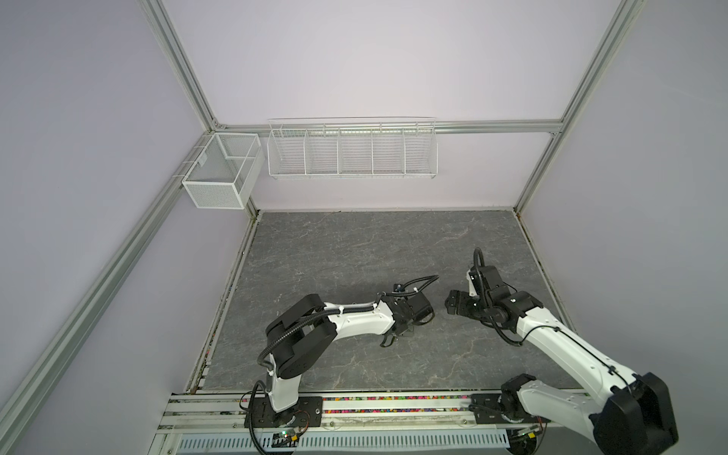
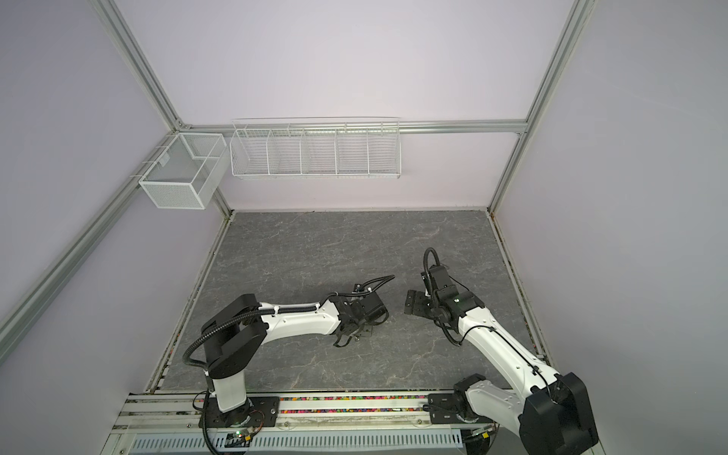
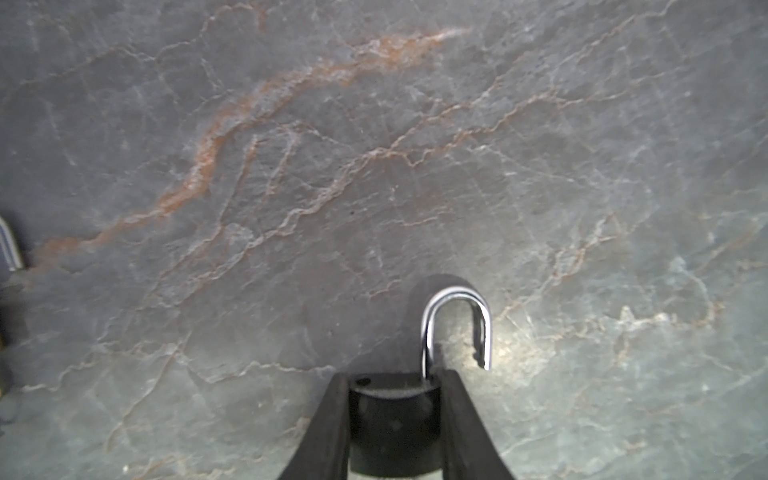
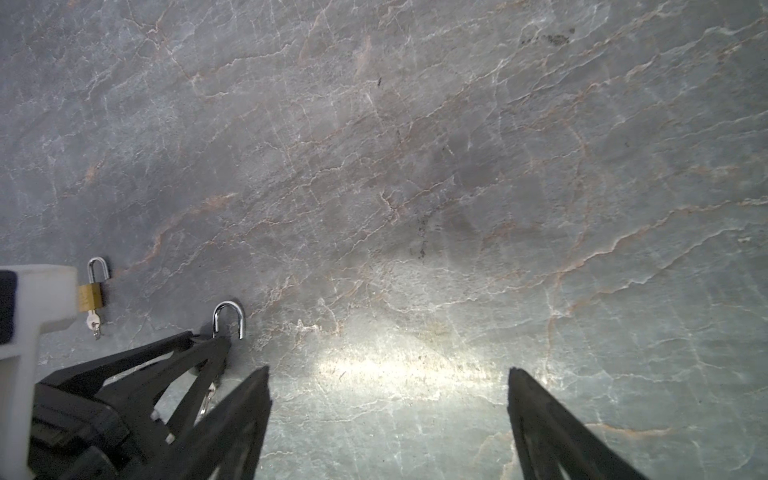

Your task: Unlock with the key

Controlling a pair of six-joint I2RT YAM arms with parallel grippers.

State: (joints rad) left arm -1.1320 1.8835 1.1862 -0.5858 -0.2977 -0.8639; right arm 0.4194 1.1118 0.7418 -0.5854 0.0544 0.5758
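Near the middle of the grey stone-patterned table (image 1: 354,252), the left gripper (image 3: 395,374) is clamped on the body of a black padlock (image 3: 395,419). Its fingers (image 3: 328,428) press the lock's sides so that the silver shackle (image 3: 457,297) sticks out free beyond the tips. That grip looks meant to brace the lock against twisting while the other arm works at its keyhole end. One leg of the shackle sits in the body and the other hangs clear of it, so the lock appears already sprung. To its right, the right gripper (image 4: 389,370) hovers low, jaws spread wide with nothing between them, pointed toward the held lock as if ready to reach in. Bright metal under the left gripper may be a key, but I cannot tell. A brass padlock (image 4: 90,295) with a small key (image 4: 94,324) in its base lies on the table just beside the left gripper, apart from both grippers.
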